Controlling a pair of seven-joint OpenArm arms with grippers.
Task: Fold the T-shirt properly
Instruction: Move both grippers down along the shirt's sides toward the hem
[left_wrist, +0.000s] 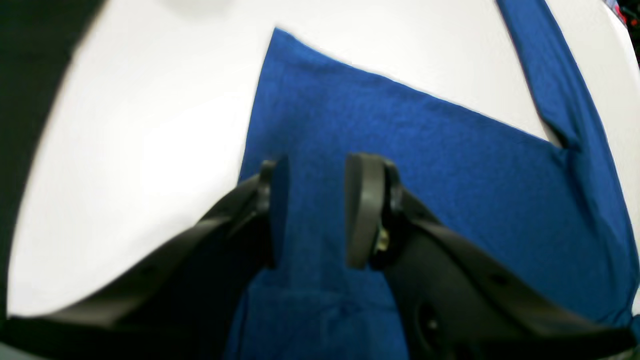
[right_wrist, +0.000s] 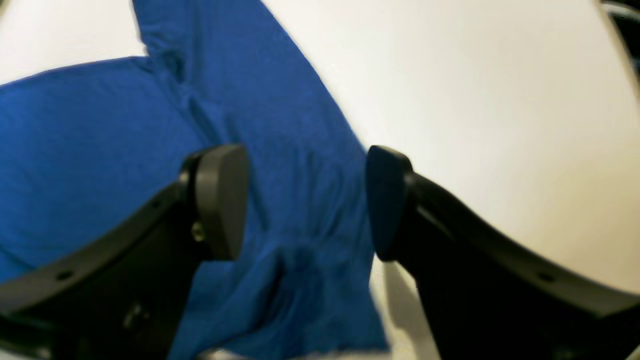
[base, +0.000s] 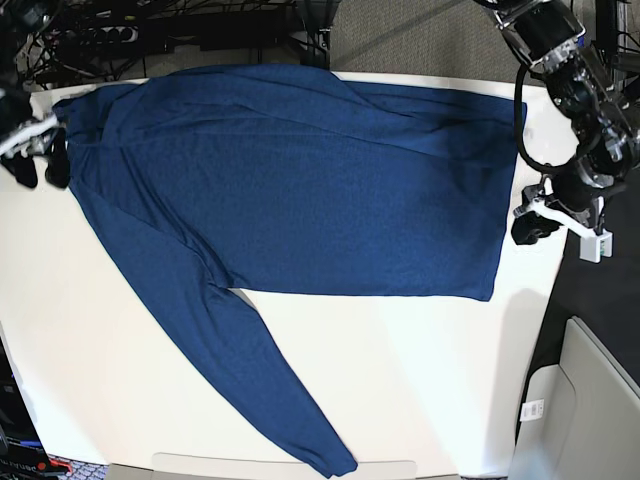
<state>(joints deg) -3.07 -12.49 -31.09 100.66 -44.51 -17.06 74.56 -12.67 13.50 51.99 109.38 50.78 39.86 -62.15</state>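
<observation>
The T-shirt (base: 300, 190) is dark blue and long-sleeved. It lies spread flat on the white table (base: 400, 380), with one sleeve (base: 270, 390) running out to the near edge. My left gripper (left_wrist: 317, 210) hovers open over the hem edge of the T-shirt (left_wrist: 425, 175), and fabric shows through the gap between its fingers. In the base view the left gripper (base: 525, 227) is at the shirt's right end. My right gripper (right_wrist: 305, 200) stands wide open above the edge of the T-shirt (right_wrist: 100, 150) by the shoulder. In the base view the right gripper (base: 40, 168) is at the far left.
A bare grey surface shows beyond the table's far edge. A grey bin (base: 590, 400) stands off the table at the lower right. Bare white tabletop (base: 120, 380) flanks the sleeve on both sides.
</observation>
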